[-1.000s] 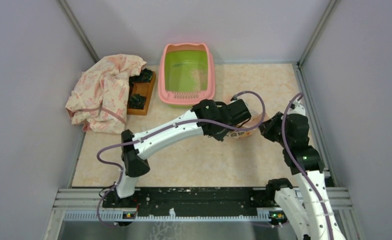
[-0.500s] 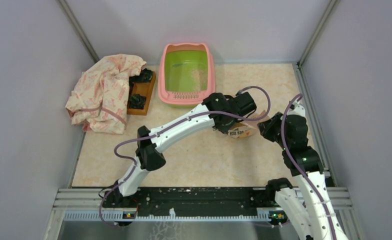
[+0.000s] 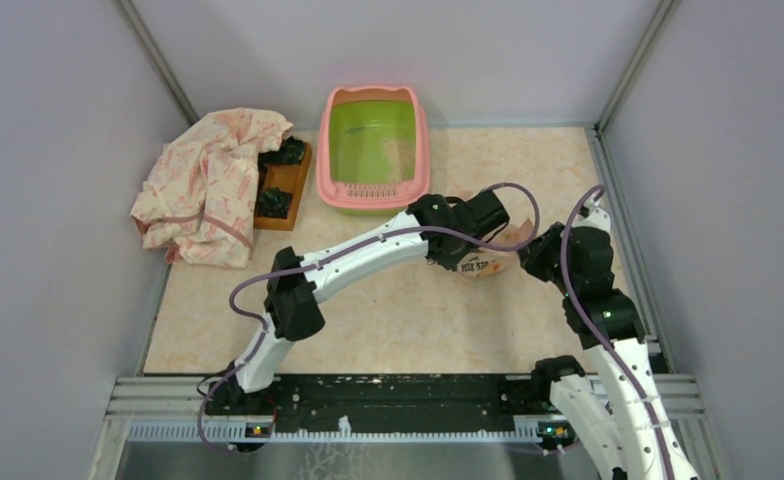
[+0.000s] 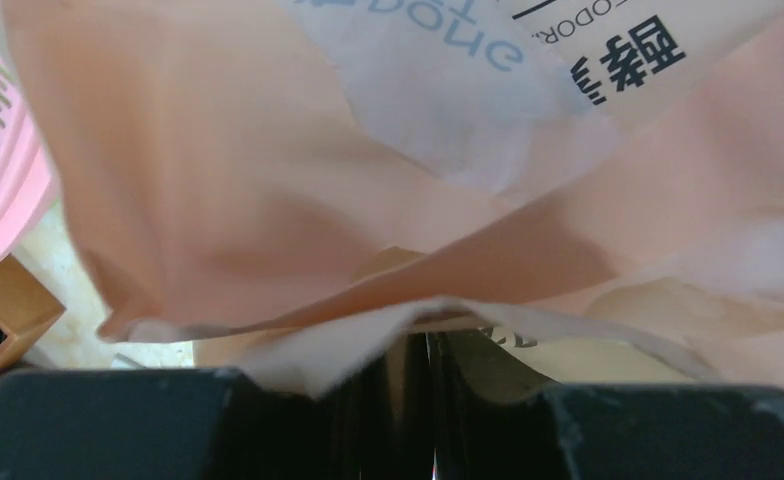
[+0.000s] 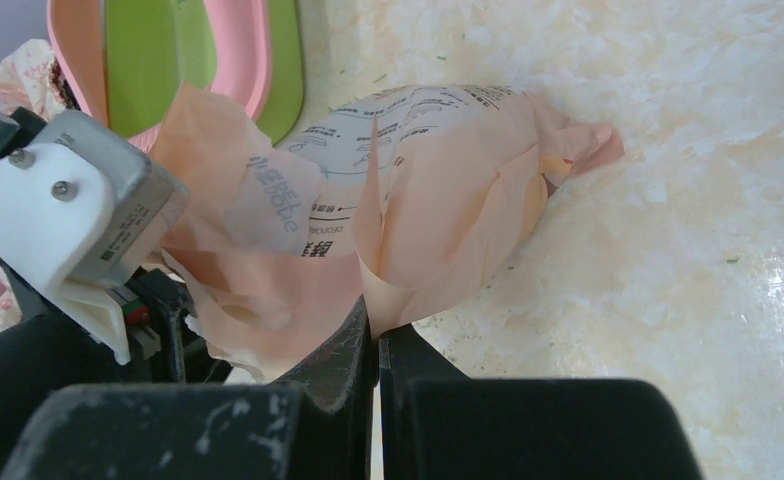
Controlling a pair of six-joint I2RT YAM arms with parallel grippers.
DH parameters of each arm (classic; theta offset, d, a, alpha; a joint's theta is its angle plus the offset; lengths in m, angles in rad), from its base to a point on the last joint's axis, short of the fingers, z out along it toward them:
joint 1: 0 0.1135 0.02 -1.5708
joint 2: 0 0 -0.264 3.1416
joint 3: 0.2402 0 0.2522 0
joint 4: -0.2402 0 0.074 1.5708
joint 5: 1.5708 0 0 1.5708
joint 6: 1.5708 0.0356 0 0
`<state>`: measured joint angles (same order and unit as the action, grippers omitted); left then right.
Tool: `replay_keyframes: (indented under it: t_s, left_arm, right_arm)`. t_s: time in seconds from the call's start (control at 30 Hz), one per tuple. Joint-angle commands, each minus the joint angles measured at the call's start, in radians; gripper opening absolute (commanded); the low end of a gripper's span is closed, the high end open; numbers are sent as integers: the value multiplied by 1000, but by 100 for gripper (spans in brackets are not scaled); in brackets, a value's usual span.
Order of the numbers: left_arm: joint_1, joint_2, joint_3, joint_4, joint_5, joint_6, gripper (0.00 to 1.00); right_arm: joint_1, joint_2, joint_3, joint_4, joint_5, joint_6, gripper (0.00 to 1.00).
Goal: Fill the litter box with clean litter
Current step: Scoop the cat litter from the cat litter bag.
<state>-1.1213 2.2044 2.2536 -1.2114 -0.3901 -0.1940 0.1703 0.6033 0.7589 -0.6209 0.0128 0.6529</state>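
Both arms rise from the rail (image 3: 398,400) at the near table (image 3: 388,325) edge, at the bottom of the top view. The left arm (image 3: 353,262) reaches up and to the right across the middle of the frame. The right arm (image 3: 608,315) stands along the right side and bends in to the left. Their wrists meet right of centre over the bag (image 3: 488,266), which lies on the table, mostly hidden beneath them.

In the left wrist view, the left gripper (image 4: 428,340) at bottom centre has its fingers pressed almost together, pinching a torn pale edge of the bag. Peach film with printed lettering fills the frame above. In the right wrist view, the right gripper (image 5: 378,330) is clenched at bottom centre on a creased fold of the same bag. The rest bulges above it, one twisted corner pointing right.

Beyond the bag and apart from it, at upper centre in the top view, sits the litter box (image 3: 373,198), with a thin pale patch of litter (image 3: 398,152) on the right of its green floor. To its left a wooden tray (image 3: 286,180) holds dark lumps, its left edge under a crumpled patterned cloth (image 3: 208,180) in the upper left.
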Motion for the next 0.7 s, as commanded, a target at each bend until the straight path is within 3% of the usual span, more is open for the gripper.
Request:
replay_keyframes:
  t_s: [0.0, 0.2, 0.47, 0.67]
  left_arm:
    - [21, -59, -170, 301, 57, 84, 3]
    - [55, -171, -442, 602, 181, 112, 4]
    - [127, -439, -859, 1057, 410, 126, 2]
    - [188, -530, -999, 1141, 492, 118, 1]
  right_arm:
    - [8, 4, 47, 59, 49, 5, 0]
    - [8, 45, 62, 65, 44, 30, 0]
    - [6, 162, 121, 87, 36, 48, 0]
    - [0, 272, 224, 81, 45, 38, 0]
